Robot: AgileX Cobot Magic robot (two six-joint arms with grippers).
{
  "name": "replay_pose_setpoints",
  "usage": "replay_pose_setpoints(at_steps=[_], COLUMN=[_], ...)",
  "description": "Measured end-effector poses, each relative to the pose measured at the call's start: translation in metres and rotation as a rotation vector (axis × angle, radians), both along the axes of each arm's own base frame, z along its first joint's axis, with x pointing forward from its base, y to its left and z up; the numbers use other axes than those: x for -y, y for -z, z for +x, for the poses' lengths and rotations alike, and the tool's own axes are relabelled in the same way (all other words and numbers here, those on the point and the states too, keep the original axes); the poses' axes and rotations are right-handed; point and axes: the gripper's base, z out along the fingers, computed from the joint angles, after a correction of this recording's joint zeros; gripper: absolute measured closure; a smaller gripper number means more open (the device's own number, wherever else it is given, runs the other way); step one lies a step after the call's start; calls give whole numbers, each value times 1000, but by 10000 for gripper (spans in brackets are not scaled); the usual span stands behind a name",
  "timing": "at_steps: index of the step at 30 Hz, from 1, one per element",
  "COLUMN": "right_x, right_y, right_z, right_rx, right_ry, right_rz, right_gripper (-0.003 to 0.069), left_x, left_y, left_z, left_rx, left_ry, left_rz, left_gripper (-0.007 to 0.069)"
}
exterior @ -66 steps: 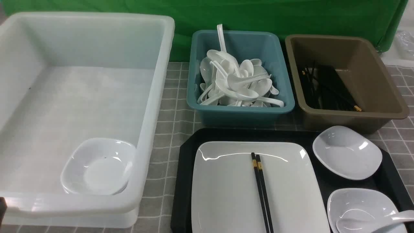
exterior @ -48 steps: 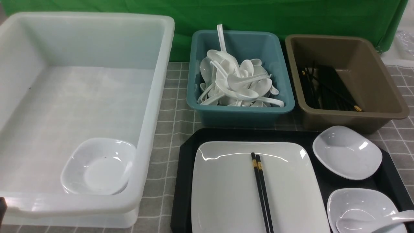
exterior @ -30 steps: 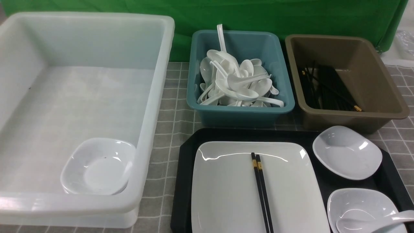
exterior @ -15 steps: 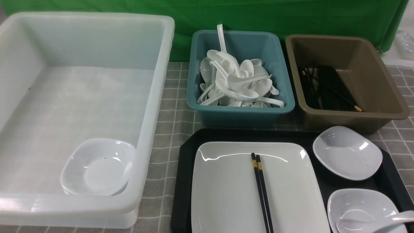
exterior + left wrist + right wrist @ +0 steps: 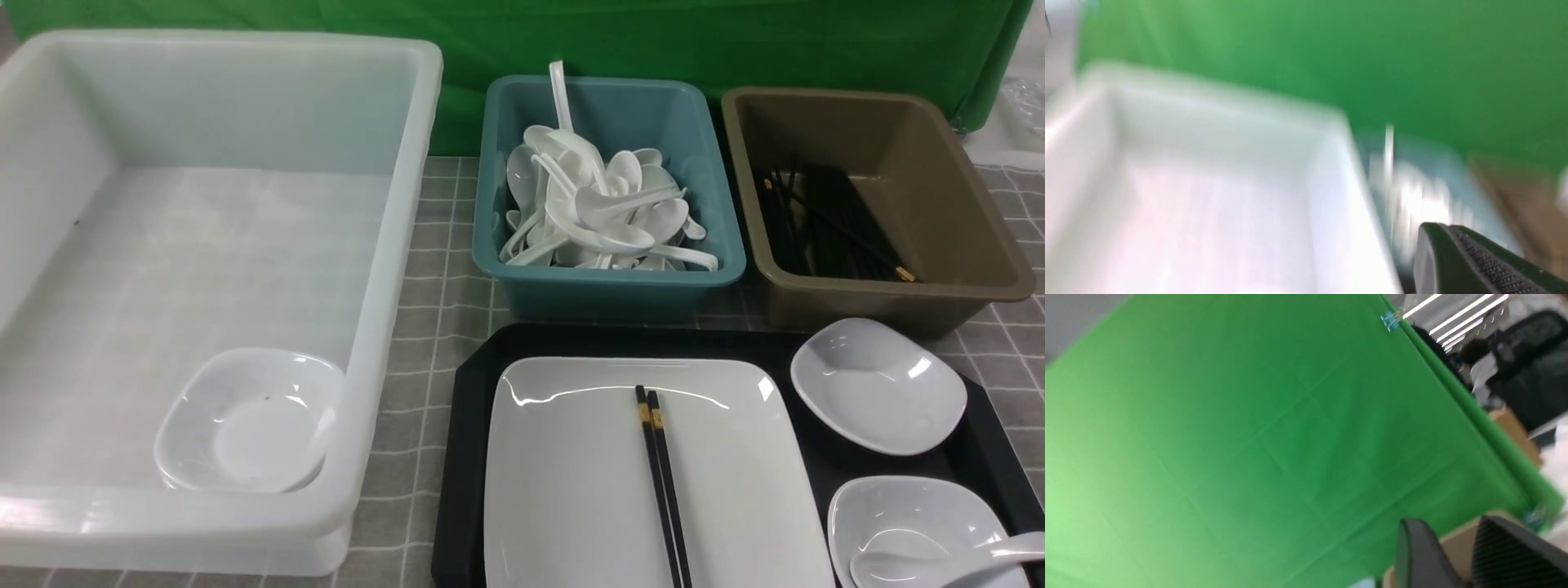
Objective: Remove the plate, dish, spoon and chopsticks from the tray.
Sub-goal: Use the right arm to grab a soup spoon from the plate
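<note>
Lying side by side, the chopsticks (image 5: pixel 663 490) rest on the plate (image 5: pixel 571 490) with their long axis running almost straight away from the robot. The gold-banded thick ends are at the far end, and the thin tips run off the near edge of the front view. The plate fills the left and middle of the tray (image 5: pixel 465 457). To its right are the far dish (image 5: pixel 878 384) and the near dish (image 5: pixel 898 506), with the spoon (image 5: pixel 898 565) sitting in the near one. Beyond the tray on the worktop (image 5: pixel 433 327) stand the teal bin (image 5: pixel 604 298) of spoons and, further right, the brown bin (image 5: pixel 865 304) that already holds black chopsticks. The white tub (image 5: pixel 163 523) lies well to the left. Neither arm shows in the front view. The left fingers (image 5: pixel 1470 261) are pressed together with nothing between them, and their heavily blurred view seems to look across the tub, so that arm probably sits well left of the tray. The right fingers (image 5: pixel 1421 559) stand apart with nothing between them and face the green backdrop (image 5: pixel 1249 437), pointed away from the tray. Since the chopsticks lie right of centre and their bin is on the right, the right arm looks the better placed. A grasp would likely need the fingers to close across the sticks, from left and right.
</note>
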Motion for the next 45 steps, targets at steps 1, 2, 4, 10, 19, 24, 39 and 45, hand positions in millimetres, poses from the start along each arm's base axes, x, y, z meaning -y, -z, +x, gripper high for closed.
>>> replay_pose_setpoints(at_steps=[1, 2, 4, 10, 19, 24, 39, 45], right_x=[-1, -3, -6, -21, -43, -52, -35, -32], right_y=[-6, -12, -30, -109, -116, -68, 43, 50], right_z=[0, 1, 0, 20, 89, 126, 160, 172], right_rx=[-40, -100, -193, -656, -1305, -1533, -1847, -1761], right_ry=[-15, -34, -57, -263, -522, -585, -539, -470], right_rz=[-9, -26, -75, -480, -796, -814, -442, -404], right_gripper=[421, 421, 423, 596, 636, 637, 326, 221], left_x=[4, 7, 11, 26, 88, 118, 144, 166], left_y=[6, 13, 28, 64, 53, 54, 55, 70], left_z=[9, 17, 34, 81, 82, 67, 57, 75], left_rx=[-88, -170, -293, -525, -542, -536, -455, -382], left_ry=[43, 83, 153, 278, 450, 562, 709, 825], left_rz=[6, 16, 38, 87, 197, 234, 316, 358], left_gripper=[621, 621, 621, 624, 624, 624, 624, 624])
